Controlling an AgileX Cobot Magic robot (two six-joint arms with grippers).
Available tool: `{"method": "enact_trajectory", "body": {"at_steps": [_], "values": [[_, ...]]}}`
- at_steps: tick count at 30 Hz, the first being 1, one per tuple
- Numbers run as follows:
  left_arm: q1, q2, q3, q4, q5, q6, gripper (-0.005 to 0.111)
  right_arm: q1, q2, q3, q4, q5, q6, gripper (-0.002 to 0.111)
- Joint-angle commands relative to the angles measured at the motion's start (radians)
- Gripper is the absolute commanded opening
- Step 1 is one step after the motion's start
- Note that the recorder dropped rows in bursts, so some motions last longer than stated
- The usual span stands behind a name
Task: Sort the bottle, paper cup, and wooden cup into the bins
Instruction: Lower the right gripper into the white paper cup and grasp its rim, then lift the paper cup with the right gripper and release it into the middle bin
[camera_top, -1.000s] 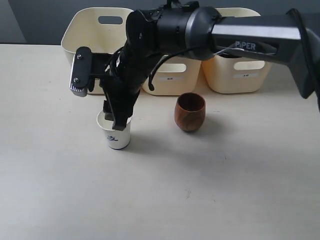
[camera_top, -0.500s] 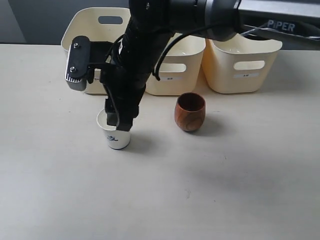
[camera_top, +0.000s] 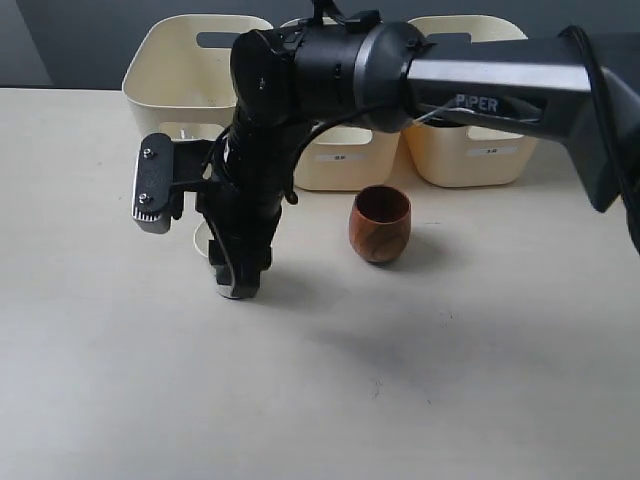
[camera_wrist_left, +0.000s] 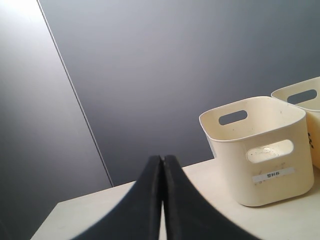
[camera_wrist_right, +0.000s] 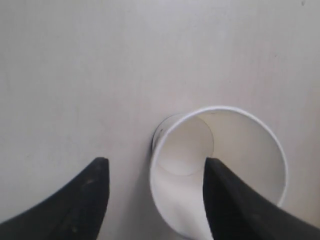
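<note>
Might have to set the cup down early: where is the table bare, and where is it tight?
Bare: the whole near table in front of the paper cup and wooden cup, and the patch right of the wooden cup. Tight: the strip between cups and bins, under the right arm.

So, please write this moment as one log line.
right gripper: open, straddling paper cup wall | left gripper: shut | wooden cup: on table

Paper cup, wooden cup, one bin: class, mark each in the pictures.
paper cup (camera_wrist_right: 230, 137), right wrist view, inner wall.
wooden cup (camera_top: 380, 228), exterior view, outer side.
bin (camera_wrist_left: 300, 162), left wrist view, front wall.
</note>
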Motion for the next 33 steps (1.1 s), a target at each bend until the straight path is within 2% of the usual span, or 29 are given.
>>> {"method": "enact_trajectory", "body": {"at_steps": [1, 5, 7, 10, 11, 19, 25, 33], "values": [[-0.001, -0.002, 0.002, 0.000, -0.002, -0.002, 0.000, 0.001, 0.016, -0.003, -0.006, -0.027, -0.004, 0.054], [-0.001, -0.002, 0.002, 0.000, -0.002, -0.002, 0.000, 0.001, 0.047, -0.003, -0.008, -0.034, -0.004, 0.052], [-0.001, -0.002, 0.002, 0.000, -0.002, -0.002, 0.000, 0.001, 0.060, -0.003, -0.010, -0.037, -0.004, 0.045], [-0.001, -0.002, 0.002, 0.000, -0.002, -0.002, 0.000, 0.001, 0.065, -0.003, -0.047, -0.043, -0.004, 0.015], [-0.001, -0.002, 0.002, 0.000, -0.002, -0.002, 0.000, 0.001, 0.065, -0.003, -0.066, -0.048, -0.004, 0.000], [-0.001, -0.002, 0.002, 0.000, -0.002, -0.002, 0.000, 0.001, 0.010, -0.003, -0.100, -0.067, 0.005, -0.001], [-0.001, -0.002, 0.002, 0.000, -0.002, 0.000, 0.000, 0.001, -0.167, -0.003, -0.107, -0.057, 0.016, -0.001], [-0.001, -0.002, 0.002, 0.000, -0.002, 0.000, 0.000, 0.001, -0.407, -0.003, -0.344, -0.064, 0.245, -0.001]]}}
